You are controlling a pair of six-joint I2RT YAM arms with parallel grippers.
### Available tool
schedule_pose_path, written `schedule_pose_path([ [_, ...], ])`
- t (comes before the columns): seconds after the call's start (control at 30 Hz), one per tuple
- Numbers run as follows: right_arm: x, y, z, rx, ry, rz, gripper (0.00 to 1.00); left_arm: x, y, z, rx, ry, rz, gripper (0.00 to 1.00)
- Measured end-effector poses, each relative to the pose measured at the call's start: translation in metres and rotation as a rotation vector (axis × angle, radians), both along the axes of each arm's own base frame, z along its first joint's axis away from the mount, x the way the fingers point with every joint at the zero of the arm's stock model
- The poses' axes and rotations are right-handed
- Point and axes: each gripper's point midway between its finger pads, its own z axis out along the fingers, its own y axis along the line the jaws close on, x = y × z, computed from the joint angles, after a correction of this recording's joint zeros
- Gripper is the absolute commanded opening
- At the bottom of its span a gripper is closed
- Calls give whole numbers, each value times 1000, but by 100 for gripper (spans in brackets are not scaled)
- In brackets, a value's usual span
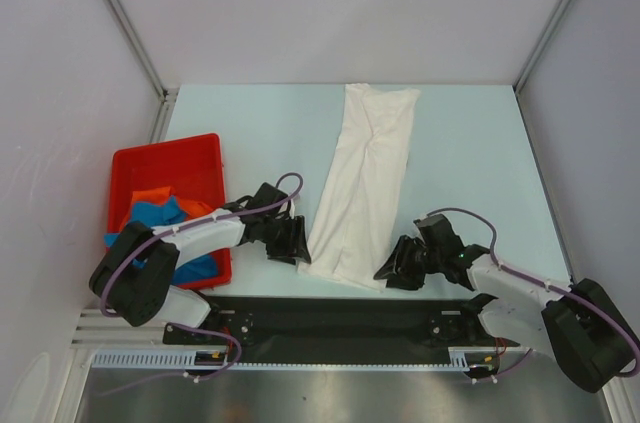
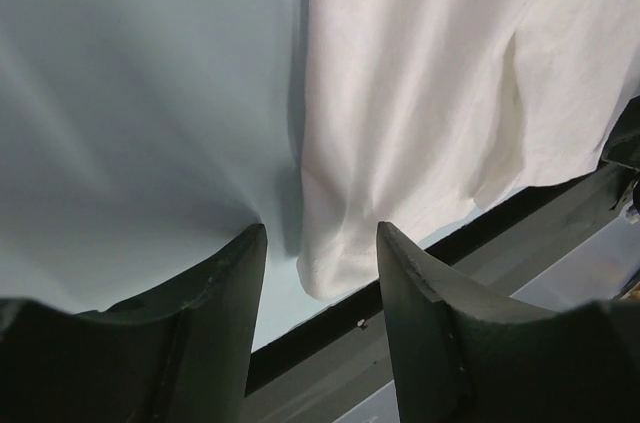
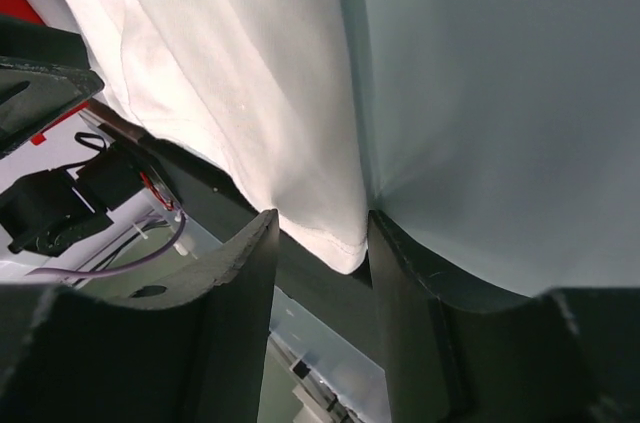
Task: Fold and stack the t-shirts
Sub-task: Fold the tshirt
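At the near edge of the counter [image 1: 470, 143], the left gripper [image 2: 320, 233] is held low. Its dark, smooth fingers [image 2: 225, 313] are spread wide, and the near left corner of the white t-shirt [image 1: 362, 183] is seen in the gap between them, not pinched.

Over on the right, the right gripper [image 3: 322, 218] is set just as low at the shirt's near right corner. Its fingers [image 3: 240, 313] are parted more narrowly, and the hemmed corner lies between them without being clamped.

One white shirt is counted on the counter. It is thin, soft cloth folded into a long narrow strip with gentle lengthwise creases. It runs from the middle of the near edge, leaning slightly right, up to the far edge.

By the left edge, toward the near left corner, one red plastic rectangular bin [image 1: 205, 158] is seen. Bright blue cloth [image 1: 158, 215] and orange cloth [image 1: 150, 193] are bundled inside it, crumpled together. How many shirts are in that heap cannot be told. Some blue cloth is draped over the bin's left rim.
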Motion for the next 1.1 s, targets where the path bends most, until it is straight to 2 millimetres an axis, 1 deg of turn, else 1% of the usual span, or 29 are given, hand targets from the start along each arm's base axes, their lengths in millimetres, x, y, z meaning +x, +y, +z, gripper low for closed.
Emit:
schedule_pose_path([
  [0.1, 2, 2, 0, 2, -3, -9, 47, 0, 0, -1, 2, -1, -5, 51],
  [0.17, 4, 3, -1, 4, 0, -16, 45, 0, 0, -1, 3, -2, -7, 48],
  [0.2, 5, 4, -1, 8, -1, -18, 43, 0, 0, -2, 3, -1, -7, 45],
  [0.23, 6, 5, -2, 10, -3, -21, 37, 0, 0, -2, 3, -1, -7, 37],
  [0.3, 9, 4, -4, 0, -9, -29, 29, 1, 1, -4, 7, -2, -10, 23],
  [0.33, 10, 4, -5, -6, -10, -33, 19, 0, 1, -5, 9, -1, -11, 9],
  [0.37, 10, 3, -6, -9, -13, -36, 11, 0, 1, -7, 8, 0, -12, 1],
  [0.4, 11, 2, -7, -17, -19, -41, 3, -1, 1, -8, 9, -1, -14, 0],
  [0.43, 11, 0, -9, -23, -21, -44, 0, -1, 1, -9, 4, 0, -19, 0],
  [0.5, 8, -3, -10, -28, -26, -51, 0, -2, -2, -9, -18, -3, -20, 0],
  [0.57, 6, -5, -7, -25, -44, -53, 0, -5, -2, -8, -36, -9, -10, 0],
  [0.67, 1, -8, 3, 0, -93, -59, 0, -14, -4, -6, -56, -13, -1, 0],
  [0.77, -3, -11, 11, 27, -131, -68, 0, -21, -10, 1, -85, -12, 3, 0],
  [0.87, -2, -14, 13, 30, -140, -83, 0, -19, -16, 11, -113, -21, 12, 0],
  [0.97, 8, -24, 10, 4, -118, -124, 0, -6, -27, 31, -132, -40, 16, 0],
  [1.03, 22, -33, 12, -12, -101, -160, 0, 19, -41, 54, -160, -77, 21, 0],
  [1.07, 33, -38, 15, -15, -88, -182, 0, 33, -49, 65, -175, -96, 24, 0],
  [1.1, 46, -44, 19, -20, -86, -202, 0, 51, -57, 79, -197, -122, 34, 0],
])
